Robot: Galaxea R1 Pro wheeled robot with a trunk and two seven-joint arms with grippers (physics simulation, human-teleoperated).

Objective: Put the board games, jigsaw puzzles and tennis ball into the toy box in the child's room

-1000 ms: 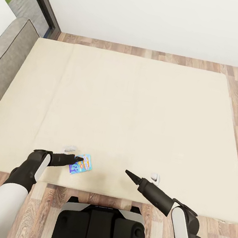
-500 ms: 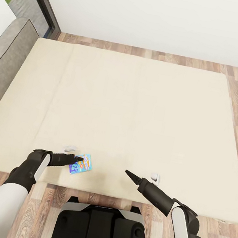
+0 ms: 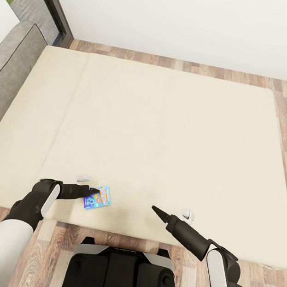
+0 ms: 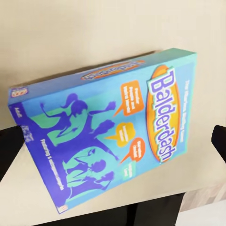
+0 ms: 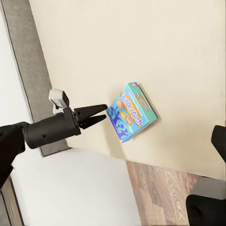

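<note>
While the blue board game (image 3: 97, 199) lies flat near the bed (image 3: 164, 133) edge, left gripper (image 3: 89, 193) reaches it with fingers spread, nothing pinched; right gripper (image 3: 155, 210) hovers open. Judging by this, boxing's barely begun.

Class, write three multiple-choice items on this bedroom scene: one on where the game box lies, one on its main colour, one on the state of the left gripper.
1. The small blue rectangular board game box lies on:
A. the wood-plank floor
B. the beige mattress of the bed, near its front edge
C. a table

2. Its main colour is:
A. red
B. blue
C. yellow-green

3. The left gripper is:
A. open at the box
B. shut on the box
C. holding a ball

Answers: 1 B, since mattress surrounds the box. 2 B, as the left wrist view shows a blue cover. 3 A, because the right wrist view shows its fingers parted just short of the box.
</note>
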